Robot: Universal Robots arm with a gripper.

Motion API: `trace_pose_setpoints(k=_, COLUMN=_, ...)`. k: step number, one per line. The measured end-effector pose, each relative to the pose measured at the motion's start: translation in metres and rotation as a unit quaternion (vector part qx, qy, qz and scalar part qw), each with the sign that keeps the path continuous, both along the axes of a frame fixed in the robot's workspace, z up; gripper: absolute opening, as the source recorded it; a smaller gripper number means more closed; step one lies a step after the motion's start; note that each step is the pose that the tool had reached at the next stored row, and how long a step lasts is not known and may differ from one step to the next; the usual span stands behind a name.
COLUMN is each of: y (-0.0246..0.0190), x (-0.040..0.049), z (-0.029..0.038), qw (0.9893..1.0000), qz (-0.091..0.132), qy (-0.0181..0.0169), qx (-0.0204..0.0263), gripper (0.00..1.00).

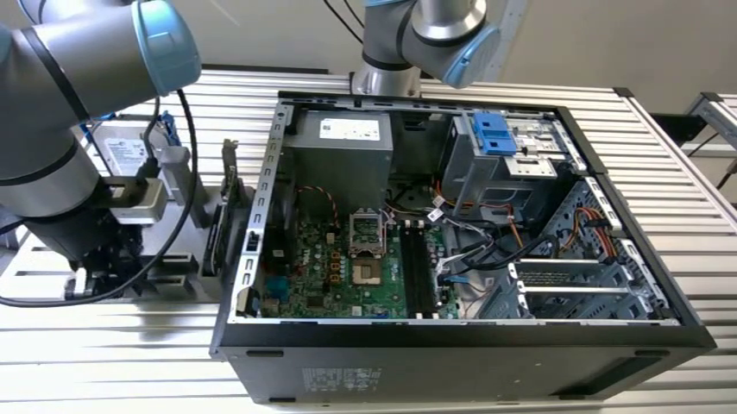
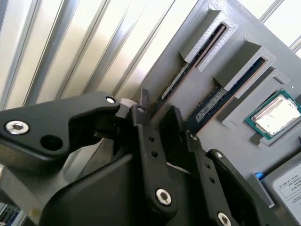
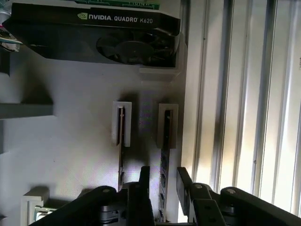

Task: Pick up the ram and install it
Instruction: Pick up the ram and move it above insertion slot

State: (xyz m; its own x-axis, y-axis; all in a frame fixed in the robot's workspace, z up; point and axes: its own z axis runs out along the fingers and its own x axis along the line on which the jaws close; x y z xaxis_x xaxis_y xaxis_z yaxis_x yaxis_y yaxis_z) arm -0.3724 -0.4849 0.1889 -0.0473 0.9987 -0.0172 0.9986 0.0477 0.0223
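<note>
The ram (image 3: 164,155) is a long, thin, dark circuit-board stick. It stands on its long edge in a narrow slot of a grey holder (image 3: 84,150). Its slot is the one nearer the holder's edge, next to the ribbed tabletop (image 3: 244,117). In the second wrist view the ram (image 2: 175,84) shows a dark board with a pale patch along its side. A second stick (image 3: 121,141) sits parallel in the neighbouring slot. The ram's near end lies between the spread fingers of the gripper (image 3: 162,169), with a gap on each side.
</note>
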Motion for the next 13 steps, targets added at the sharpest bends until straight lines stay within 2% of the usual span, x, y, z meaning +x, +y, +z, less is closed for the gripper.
trace_pose_setpoints(k=13, y=0.0000, x=0.0000, z=-0.0008, qw=1.0000, qz=0.000, qy=0.0000, qx=0.0000, gripper=0.00)
